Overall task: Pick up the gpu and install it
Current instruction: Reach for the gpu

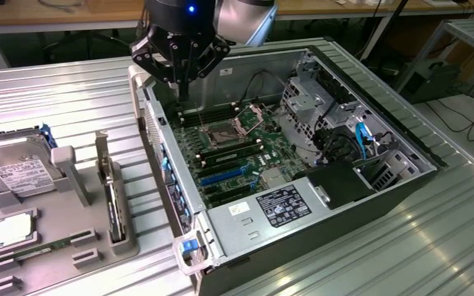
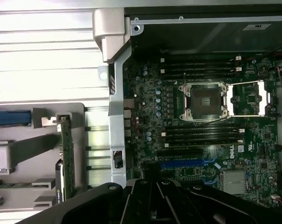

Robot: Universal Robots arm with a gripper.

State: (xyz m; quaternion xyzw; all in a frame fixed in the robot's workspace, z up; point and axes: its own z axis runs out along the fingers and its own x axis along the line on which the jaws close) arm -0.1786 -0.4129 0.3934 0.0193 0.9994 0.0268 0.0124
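Closest to the wrist camera, the black two-finger tool (image 2: 155,186) hung over the green motherboard (image 2: 145,93) inside the open black computer case (image 1: 369,80), near the case's far corner in the exterior view. Its fingers looked drawn together, and they gripped nothing.

The gpu (image 2: 66,158), a thin dark card with a silver metal end bracket, stood on edge in a slot of the grey plastic holder tray (image 1: 56,222). That tray lay on the ribbed metal table (image 1: 72,98), just beside the case wall on the exterior view's left. The card was well apart from the tool and was not touched by it.

A silver hard drive with a white label (image 1: 15,172) and a narrow green memory stick (image 1: 31,253) sat in the same tray. On the board, the long blue expansion slot (image 2: 183,164) was bare.

Judged from this, neither the pick-up nor the installation had been done, and the whole task remained.
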